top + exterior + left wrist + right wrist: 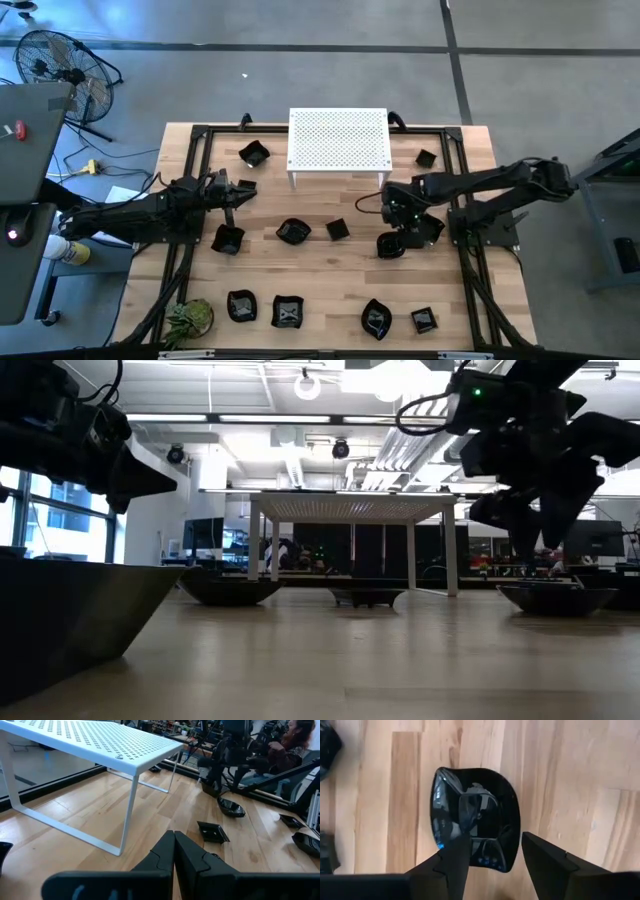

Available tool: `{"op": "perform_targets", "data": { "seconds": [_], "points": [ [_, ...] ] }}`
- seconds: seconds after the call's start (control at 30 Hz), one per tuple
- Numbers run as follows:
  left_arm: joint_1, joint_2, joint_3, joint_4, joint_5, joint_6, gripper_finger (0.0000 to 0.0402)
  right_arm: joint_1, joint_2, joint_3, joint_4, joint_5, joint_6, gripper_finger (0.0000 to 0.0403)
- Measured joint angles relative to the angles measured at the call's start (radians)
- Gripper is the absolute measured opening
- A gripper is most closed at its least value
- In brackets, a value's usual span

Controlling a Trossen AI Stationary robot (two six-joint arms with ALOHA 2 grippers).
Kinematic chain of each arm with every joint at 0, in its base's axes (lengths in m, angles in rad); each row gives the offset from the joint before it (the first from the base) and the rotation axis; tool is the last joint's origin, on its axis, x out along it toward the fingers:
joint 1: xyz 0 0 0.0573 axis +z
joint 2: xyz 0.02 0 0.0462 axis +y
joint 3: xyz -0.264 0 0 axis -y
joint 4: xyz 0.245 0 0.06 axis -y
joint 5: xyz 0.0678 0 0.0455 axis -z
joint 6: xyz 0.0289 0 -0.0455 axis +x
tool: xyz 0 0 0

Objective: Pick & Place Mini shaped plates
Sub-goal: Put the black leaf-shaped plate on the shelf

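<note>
Claw fingers (455,865) of the right claw (492,862) are standing apart, hovering directly over a glossy black plate (475,817) lying on the worktop (560,780), right of centre. Left claw (174,851) is waiting pinched closed, empty, near the white stand (95,742); other plates are lying scattered around.

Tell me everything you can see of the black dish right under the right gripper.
The dish is a small, glossy black plate, roughly square with rounded corners and a slightly raised rim; its shiny surface reflects the gripper above. It lies flat, open side up, on the bare wooden table, just in front of the white perforated stand and to its right. The right gripper hovers over it, fingers open, straddling one edge. The fingers do not touch it. No other dish touches it.
</note>
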Motion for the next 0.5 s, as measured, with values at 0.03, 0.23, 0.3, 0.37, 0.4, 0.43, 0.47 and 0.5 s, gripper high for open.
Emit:
{"op": "perform_targets", "data": {
  "seconds": [0.03, 0.23, 0.3, 0.37, 0.4, 0.43, 0.47, 0.5],
  "points": [
    [0.000, 0.000, 0.000, 0.000, 0.000, 0.000, 0.0001, -0.001, 0.009, 0.000, 0.000, 0.000, 0.000, 0.0167],
    [0.000, 0.000, 0.000, 0.000, 0.000, 0.000, 0.0001, -0.001, 0.079, 0.000, 0.024, -0.009, 0.001, 0.0150],
    [0.000, 0.000, 0.000, 0.000, 0.000, 0.000, 0.0001, -0.001, 0.096, 0.000, 0.026, -0.009, 0.005, 0.0145],
    [0.000, 0.000, 0.000, 0.000, 0.000, 0.000, 0.0001, 0.000, 0.109, 0.000, 0.031, -0.010, 0.015, 0.0141],
    [0.000, 0.000, 0.000, 0.000, 0.000, 0.000, 0.0001, -0.001, 0.113, 0.000, 0.038, -0.010, 0.021, 0.0138],
    [0.000, 0.000, 0.000, 0.000, 0.000, 0.000, 0.0001, -0.001, 0.118, 0.000, 0.045, -0.011, 0.029, 0.0136],
    [0.000, 0.000, 0.000, 0.000, 0.000, 0.000, 0.0001, 0.000, 0.121, 0.000, 0.050, -0.011, 0.037, 0.0134],
    [0.000, 0.000, 0.000, 0.000, 0.000, 0.000, 0.0001, 0.000, 0.121, 0.000, 0.055, -0.011, 0.048, 0.0131]
  ]
}}
